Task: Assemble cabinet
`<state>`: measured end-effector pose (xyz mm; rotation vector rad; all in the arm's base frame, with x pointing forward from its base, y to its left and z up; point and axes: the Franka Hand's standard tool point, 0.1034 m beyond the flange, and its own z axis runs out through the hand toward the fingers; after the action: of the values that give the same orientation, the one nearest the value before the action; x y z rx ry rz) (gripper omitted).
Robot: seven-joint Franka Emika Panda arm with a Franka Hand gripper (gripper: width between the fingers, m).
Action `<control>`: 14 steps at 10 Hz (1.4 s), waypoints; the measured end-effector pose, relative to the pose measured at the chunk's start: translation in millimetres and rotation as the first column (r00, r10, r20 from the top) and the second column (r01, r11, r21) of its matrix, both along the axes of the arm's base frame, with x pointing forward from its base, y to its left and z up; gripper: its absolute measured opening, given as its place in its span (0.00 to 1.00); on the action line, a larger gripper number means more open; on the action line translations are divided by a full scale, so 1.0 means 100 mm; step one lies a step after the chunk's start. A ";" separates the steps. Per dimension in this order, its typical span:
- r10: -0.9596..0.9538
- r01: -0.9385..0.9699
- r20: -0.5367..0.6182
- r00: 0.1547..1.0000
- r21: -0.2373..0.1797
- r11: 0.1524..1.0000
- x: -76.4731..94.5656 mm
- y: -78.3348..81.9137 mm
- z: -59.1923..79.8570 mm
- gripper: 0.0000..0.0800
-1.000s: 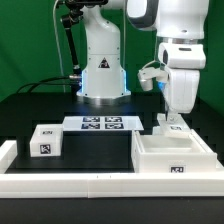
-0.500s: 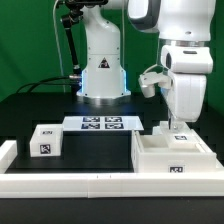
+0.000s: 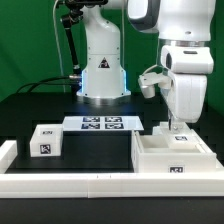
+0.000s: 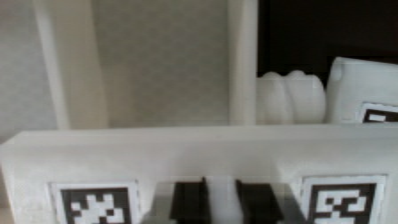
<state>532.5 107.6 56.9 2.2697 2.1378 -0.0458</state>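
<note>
Jaws hang at one box shell [image 3: 150, 162]; one drawer block [image 3: 44, 141] lies well apart.

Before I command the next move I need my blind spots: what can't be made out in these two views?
- Exterior view: the gripper, its tips too small and white against the big white plastic box shell; open or shut unclear.
- Exterior view: the shell's floor, hidden by its own front wall.
- Wrist view: the black-and-white square marker tags, blurred and cut off by the frame edge.
</note>
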 end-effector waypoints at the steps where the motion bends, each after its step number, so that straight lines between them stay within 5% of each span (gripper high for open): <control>1: 0.013 -0.013 0.005 1.000 0.002 1.000 0.05 0.00 0.00 0.09; 7: 0.012 -0.012 -0.007 1.000 -0.008 1.000 0.47 -0.01 0.00 0.09; 14: 0.023 -0.023 -0.030 0.999 -0.017 1.000 0.50 -0.03 0.00 0.09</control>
<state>582.2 104.8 56.9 2.2489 2.1687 -0.0976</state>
